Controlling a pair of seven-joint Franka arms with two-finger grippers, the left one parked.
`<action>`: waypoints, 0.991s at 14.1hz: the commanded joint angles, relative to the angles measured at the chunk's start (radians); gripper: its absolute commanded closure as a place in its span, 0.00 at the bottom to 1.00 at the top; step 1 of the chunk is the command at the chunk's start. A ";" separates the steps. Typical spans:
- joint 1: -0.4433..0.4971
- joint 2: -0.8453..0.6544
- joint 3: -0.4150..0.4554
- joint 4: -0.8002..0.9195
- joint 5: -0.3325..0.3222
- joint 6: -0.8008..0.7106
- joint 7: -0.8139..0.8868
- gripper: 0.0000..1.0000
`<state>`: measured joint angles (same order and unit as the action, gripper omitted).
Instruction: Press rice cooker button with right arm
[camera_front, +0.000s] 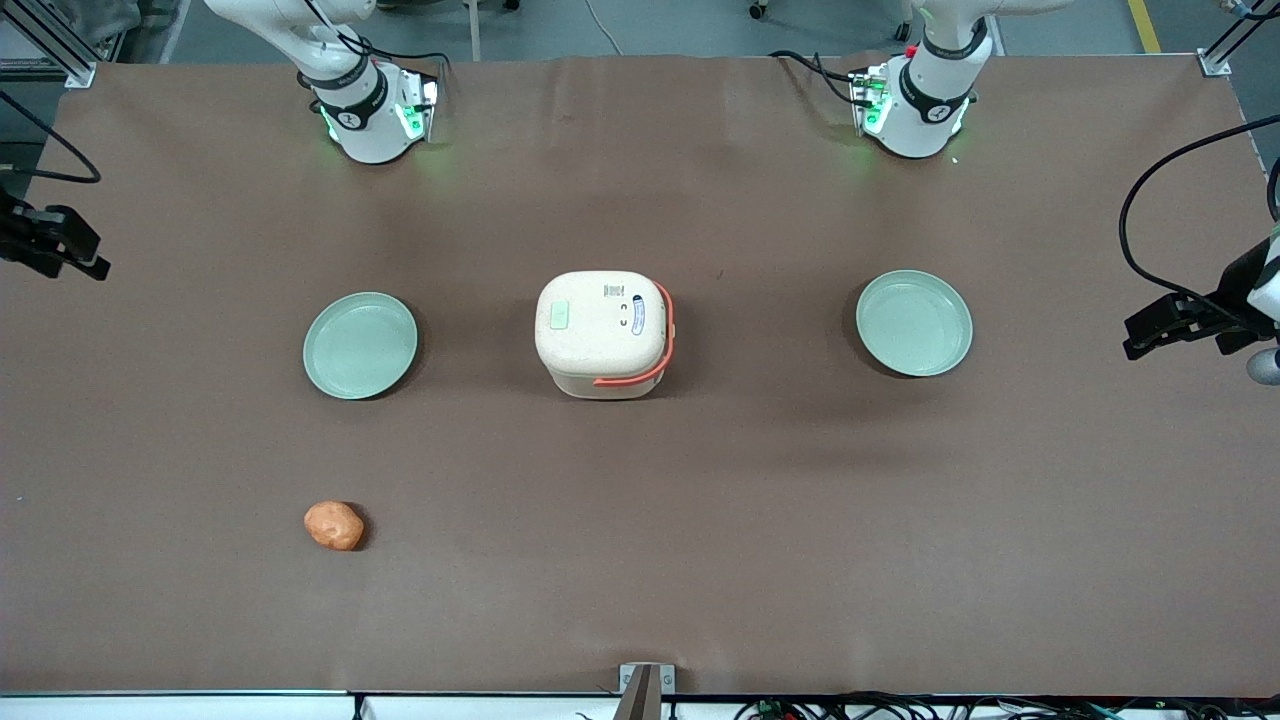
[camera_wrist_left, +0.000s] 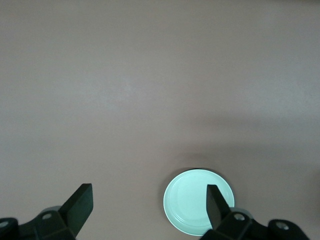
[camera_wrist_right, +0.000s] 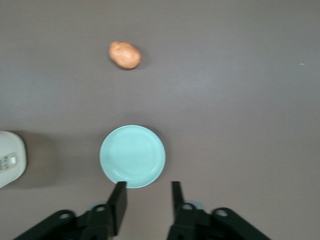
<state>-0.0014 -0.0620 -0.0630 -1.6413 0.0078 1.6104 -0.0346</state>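
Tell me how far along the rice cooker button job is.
Nothing looks done yet. The rice cooker sits closed, its button untouched. The gripper, open and holding nothing, hangs high near the plate toward the working arm's end. Reaching the lid and pressing are left.

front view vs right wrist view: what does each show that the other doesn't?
Only the front view shows the button on the lid, the coral handle, and a second green plate toward the parked arm's end of the table.

Only the right wrist view shows the gripper up close, its fingers open with a gap, hovering above the table near the plate, away from the cooker.

Both show the rice cooker (only an edge in the wrist view), the plate toward the working arm's end and the orange lump.
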 joint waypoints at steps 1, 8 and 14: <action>0.081 0.022 0.003 -0.018 0.058 0.012 0.086 0.99; 0.371 0.160 0.003 -0.021 0.064 0.123 0.263 0.99; 0.587 0.251 0.003 -0.021 0.064 0.180 0.522 0.99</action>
<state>0.5460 0.1781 -0.0474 -1.6612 0.0653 1.7837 0.4279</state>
